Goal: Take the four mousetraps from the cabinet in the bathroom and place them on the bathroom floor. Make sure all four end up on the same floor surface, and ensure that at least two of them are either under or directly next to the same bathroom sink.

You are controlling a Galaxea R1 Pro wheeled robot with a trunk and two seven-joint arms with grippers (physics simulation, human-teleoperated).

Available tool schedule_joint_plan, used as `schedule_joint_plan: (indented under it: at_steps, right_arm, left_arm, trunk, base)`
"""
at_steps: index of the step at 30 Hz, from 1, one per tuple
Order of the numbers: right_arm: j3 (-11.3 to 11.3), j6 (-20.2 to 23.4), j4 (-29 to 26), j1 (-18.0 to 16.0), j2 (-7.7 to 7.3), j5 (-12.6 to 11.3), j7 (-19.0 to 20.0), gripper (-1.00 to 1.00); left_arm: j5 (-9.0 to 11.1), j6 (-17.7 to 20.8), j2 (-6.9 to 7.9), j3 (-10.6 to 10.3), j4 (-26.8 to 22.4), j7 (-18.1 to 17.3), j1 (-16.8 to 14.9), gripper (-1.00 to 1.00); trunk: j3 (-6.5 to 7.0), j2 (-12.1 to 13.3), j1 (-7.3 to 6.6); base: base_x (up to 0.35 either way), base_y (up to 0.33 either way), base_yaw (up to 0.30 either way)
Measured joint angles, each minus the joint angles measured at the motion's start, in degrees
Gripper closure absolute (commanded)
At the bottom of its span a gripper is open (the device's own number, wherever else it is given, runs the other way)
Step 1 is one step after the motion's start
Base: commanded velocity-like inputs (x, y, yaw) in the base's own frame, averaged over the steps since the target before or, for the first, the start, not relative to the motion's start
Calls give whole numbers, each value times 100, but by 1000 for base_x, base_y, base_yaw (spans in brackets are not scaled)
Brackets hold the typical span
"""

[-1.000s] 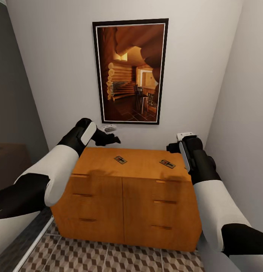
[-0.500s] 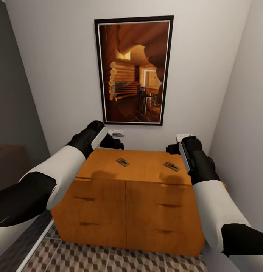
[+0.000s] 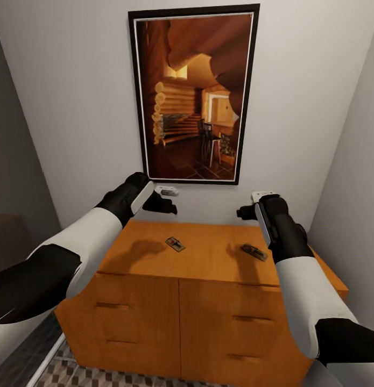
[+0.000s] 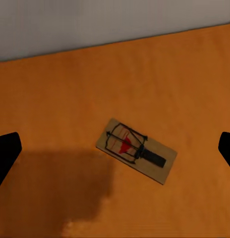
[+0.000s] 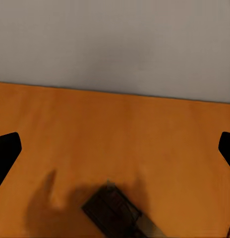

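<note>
On top of the cabinet (image 3: 208, 252), two mousetraps are seen: one mousetrap (image 3: 175, 244) near the middle, the other mousetrap (image 3: 254, 251) toward the right edge. Above each, the left gripper (image 3: 168, 206) and right gripper (image 3: 241, 212) are held wide open, holding nothing. A framed picture (image 3: 195, 97) is hung on the wall behind.

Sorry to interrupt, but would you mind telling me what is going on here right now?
The robot is facing the cabinet with both arms raised above its top. Two mousetraps lie flat there: the left mousetrap is below the left gripper, and the right mousetrap is below the right gripper, partly in its shadow. Both sets of jaws are open and hold nothing. Neither trap has been picked up, and none is on the bathroom floor.
</note>
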Motion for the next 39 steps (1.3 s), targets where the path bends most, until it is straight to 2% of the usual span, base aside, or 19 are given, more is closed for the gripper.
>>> schedule_joint_plan:
  at_steps: [2,3,8,16,24,27,30,32,37,38,39]
  right_arm:
    - [0,0,15,0,-15,0,2,-100]
    - [0,0,51,6,-39,5,15,-100]
    - [0,0,64,23,-49,14,43,-100]
    - [15,0,66,26,-68,23,55,-100]
    - [34,-1,112,28,-125,-20,142,-100]
    - [82,-3,296,27,-141,-42,305,-100]
    - [278,-2,596,27,-165,-68,558,-100]
    - [339,-2,657,27,-171,-72,638,-100]
    - [544,0,817,27,-223,-63,1130,-100]
    - [566,1,833,27,-245,-60,1223,-100]
    - [654,0,896,27,-419,-35,1556,-100]
  left_arm:
    - [16,0,0,-1,3,-3,0,-100]
    - [157,-9,1,-3,18,-8,1,-100]
    - [396,-26,-5,-10,87,-1,0,-100]
    - [448,-33,-3,-3,226,2,0,-100]
    - [453,-47,9,13,668,11,0,-100]
    - [451,-82,21,30,997,10,0,-100]
    - [452,-147,78,41,1380,10,0,-100]
    - [461,-165,100,43,1471,10,0,-100]
    - [571,-219,233,42,1773,11,-1,-100]
    - [602,-224,257,42,1805,9,-1,-100]
    - [741,-239,327,35,1884,0,0,-100]
  trunk:
    - [0,0,0]
    - [-1,3,3]
    - [0,1,3]
    - [0,1,3]
    - [0,1,3]
    - [-1,1,3]
    - [-1,1,3]
    - [-1,1,3]
    - [0,1,3]
    - [0,1,3]
    - [-1,1,3]
  base:
    - [192,1,0]
    - [68,0,0]
    - [29,0,0]
    - [5,0,0]
    - [0,0,0]
    - [0,0,0]
    - [0,0,0]
    - [0,0,0]
    - [0,0,0]
    - [0,0,0]
    - [0,0,0]
